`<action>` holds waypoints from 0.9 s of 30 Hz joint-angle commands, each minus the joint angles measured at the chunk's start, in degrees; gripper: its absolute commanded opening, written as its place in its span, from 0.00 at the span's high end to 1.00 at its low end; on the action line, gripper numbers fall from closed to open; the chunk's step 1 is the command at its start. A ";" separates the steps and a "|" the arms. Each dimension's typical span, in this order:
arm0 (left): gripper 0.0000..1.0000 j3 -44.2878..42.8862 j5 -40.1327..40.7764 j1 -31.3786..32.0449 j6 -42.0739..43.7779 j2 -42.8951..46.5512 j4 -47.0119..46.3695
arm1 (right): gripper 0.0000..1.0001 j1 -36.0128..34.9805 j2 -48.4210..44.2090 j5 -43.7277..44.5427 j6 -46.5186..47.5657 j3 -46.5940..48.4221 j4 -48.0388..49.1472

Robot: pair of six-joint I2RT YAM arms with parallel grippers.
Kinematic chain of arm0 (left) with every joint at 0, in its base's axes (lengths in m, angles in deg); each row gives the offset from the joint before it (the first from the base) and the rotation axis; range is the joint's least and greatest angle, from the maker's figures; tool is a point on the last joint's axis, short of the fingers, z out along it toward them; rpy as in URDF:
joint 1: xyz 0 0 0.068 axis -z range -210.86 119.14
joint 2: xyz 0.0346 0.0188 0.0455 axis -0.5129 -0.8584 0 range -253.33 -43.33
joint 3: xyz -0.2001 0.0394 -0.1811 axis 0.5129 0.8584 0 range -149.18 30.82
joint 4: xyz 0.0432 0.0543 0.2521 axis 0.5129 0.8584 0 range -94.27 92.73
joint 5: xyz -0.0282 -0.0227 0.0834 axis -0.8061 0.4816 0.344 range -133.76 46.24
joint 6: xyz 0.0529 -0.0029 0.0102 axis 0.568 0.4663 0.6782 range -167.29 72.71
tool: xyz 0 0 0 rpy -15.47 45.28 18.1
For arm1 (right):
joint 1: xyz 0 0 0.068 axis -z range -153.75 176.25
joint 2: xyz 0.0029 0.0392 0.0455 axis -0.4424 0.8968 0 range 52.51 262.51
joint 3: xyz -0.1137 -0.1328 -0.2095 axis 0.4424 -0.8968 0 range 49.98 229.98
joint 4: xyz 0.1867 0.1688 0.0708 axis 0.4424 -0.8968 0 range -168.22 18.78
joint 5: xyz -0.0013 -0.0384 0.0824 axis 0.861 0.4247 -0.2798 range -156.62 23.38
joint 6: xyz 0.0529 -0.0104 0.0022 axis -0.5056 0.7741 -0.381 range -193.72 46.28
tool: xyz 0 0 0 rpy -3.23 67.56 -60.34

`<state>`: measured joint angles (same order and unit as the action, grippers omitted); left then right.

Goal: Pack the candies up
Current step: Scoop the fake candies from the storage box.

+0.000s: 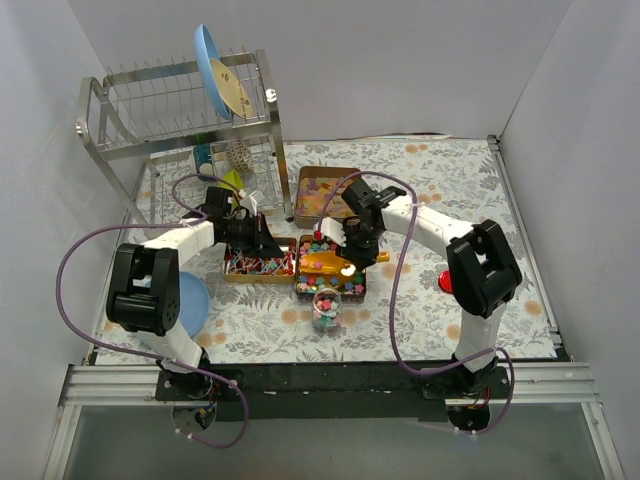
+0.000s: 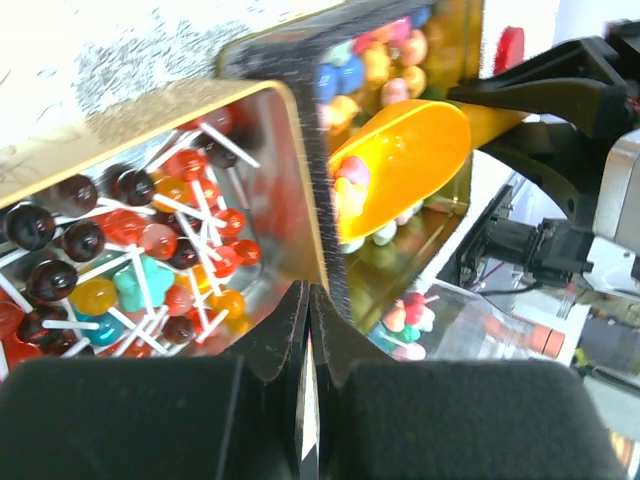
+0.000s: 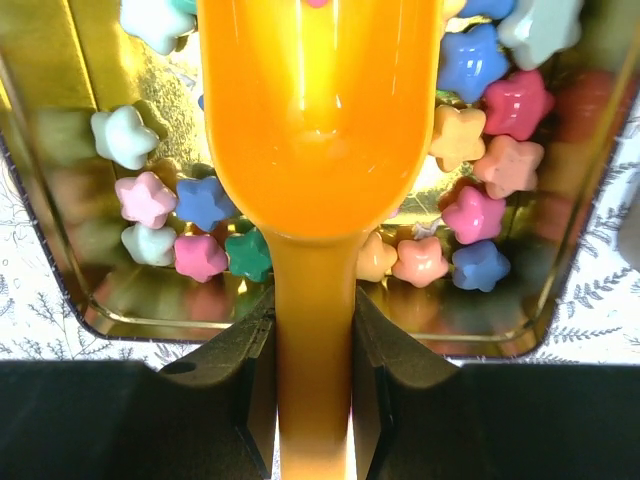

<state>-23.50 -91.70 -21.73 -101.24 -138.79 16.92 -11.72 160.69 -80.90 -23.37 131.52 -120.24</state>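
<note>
My right claw [image 3: 312, 325] grips the handle of the smooth orange plastic scoop [image 3: 320, 120], whose bowl sits over a shiny gold tin [image 3: 150, 322] of star-shaped candies [image 3: 205, 200]. My left claw [image 2: 309, 300] is shut above the lollipop tin [image 2: 290, 170] just left. One clear jar [image 1: 327, 308] nearer on the tabletop [image 1: 450, 180] holds more.

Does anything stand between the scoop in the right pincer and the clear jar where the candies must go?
Nothing visible between scoop and jar: the open jar stands just outside the candy tin's near wall; the red lid lies apart.
</note>
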 commanded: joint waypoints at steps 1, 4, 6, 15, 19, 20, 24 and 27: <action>1.00 -4.03 -2.42 -0.60 5.08 4.14 6.23 | 0.99 2.29 -6.13 -7.85 2.47 -2.25 3.66; 1.00 -4.82 -3.29 -1.13 6.75 4.76 8.43 | 0.99 3.87 -9.82 -10.84 4.48 -5.06 3.93; 1.00 -4.83 -3.56 -1.56 7.19 5.55 9.22 | 0.99 5.10 -12.89 -12.96 4.93 -7.43 4.62; 0.93 -2.98 -2.95 -2.62 6.49 8.18 7.11 | 0.99 7.04 -22.47 -12.35 9.06 -9.91 -0.81; 0.77 -1.93 -2.42 -2.62 6.23 9.15 6.23 | 0.99 7.04 -25.73 -10.85 12.66 -7.63 -6.26; 0.75 -1.58 -2.42 -2.62 6.23 9.24 6.06 | 0.99 7.04 -26.35 -10.42 13.45 -7.19 -7.57; 0.66 -0.87 -2.95 -2.62 6.58 9.68 5.53 | 0.99 6.95 -28.73 -8.57 17.13 -3.33 -13.02; 0.64 -0.17 -2.51 -2.62 6.32 9.94 4.92 | 0.99 6.34 -29.78 -5.59 18.73 -0.95 -16.98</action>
<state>-24.97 -93.93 -24.11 -95.43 -131.53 23.13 -4.90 133.63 -89.18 -9.23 125.38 -130.14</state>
